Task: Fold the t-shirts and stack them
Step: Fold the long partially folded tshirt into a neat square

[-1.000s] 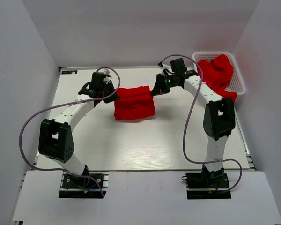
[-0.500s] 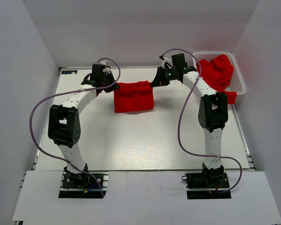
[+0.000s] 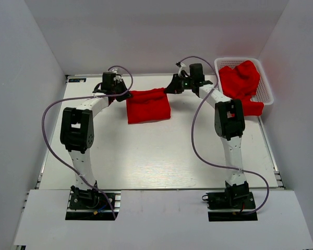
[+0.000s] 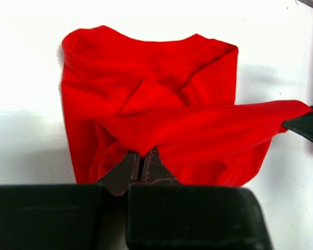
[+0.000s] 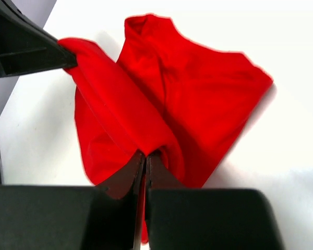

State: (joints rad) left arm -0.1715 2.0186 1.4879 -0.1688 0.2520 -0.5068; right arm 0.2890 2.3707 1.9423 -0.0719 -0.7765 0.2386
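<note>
- Comparing with one second before, both arms reach more toward 12 o'clock. Their elbows now stand farther from the bases, and the held t-shirt [image 3: 148,107] has shifted a little toward the far side of the table [image 3: 156,156].
- Left gripper [image 3: 120,94] is clenched on the far edge of this shirt, at its 9 o'clock corner. In the left wrist view its fingers [image 4: 126,172] are pressed together on a fold of red cloth.
- Right gripper [image 3: 170,89] is clenched on the same edge at the 3 o'clock corner, and its fingers [image 5: 126,179] also pinch red cloth.
- This edge is stretched between the two grippers. The rest of the shirt lies wrinkled on the table toward 6 o'clock.
- A white mesh basket [image 3: 269,95] stands at about 1 o'clock of the table, in the same place as before. It holds a heap of red t-shirts [image 3: 241,77], and one part hangs over the rim at the 5 o'clock side.
- The table is white and flat, with plain pale walls [image 3: 156,31] at 9, 12 and 3 o'clock. A purple cable [image 3: 198,146] hangs in a loop beside each arm.
</note>
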